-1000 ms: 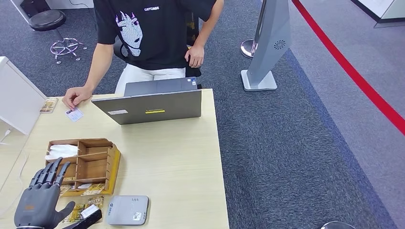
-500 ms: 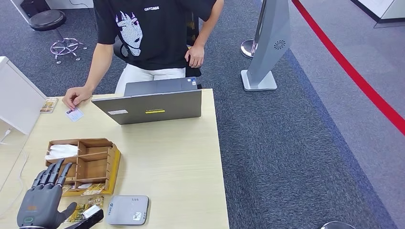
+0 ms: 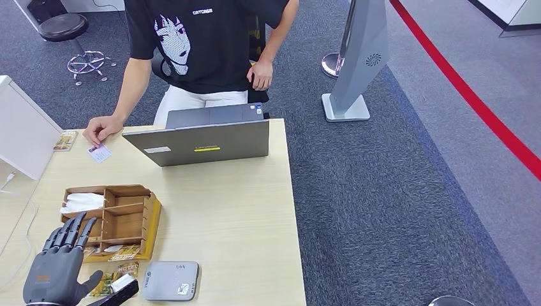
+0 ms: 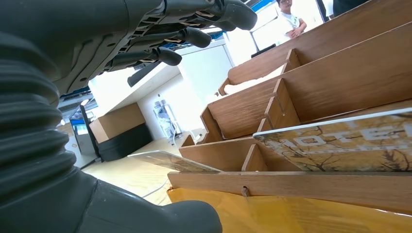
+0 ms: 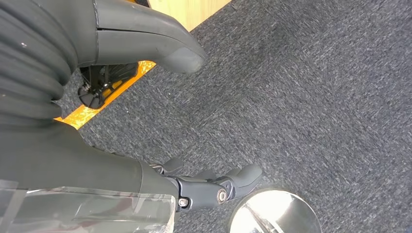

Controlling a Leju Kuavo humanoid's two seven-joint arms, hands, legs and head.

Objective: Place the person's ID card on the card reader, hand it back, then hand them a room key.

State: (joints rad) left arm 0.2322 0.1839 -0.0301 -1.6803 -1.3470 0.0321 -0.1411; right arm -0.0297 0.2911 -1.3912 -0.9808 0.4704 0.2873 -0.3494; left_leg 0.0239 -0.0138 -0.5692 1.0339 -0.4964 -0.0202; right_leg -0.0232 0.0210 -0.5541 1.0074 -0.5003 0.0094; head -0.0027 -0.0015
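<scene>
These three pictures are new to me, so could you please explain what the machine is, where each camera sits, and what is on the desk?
It is a humanoid robot with two arms, each ending in a many-fingered hand. The head view looks down at a wooden desk. On it lie a grey card reader, a wooden organizer holding cards, and a laptop. A person across the desk presses an ID card to the desktop. The left hand hovers open beside the organizer, holding nothing. The left wrist view, turned sideways, looks past that hand's fingers into the compartments. The right wrist view shows the right hand hanging over grey carpet, empty, fingers apart.
</scene>
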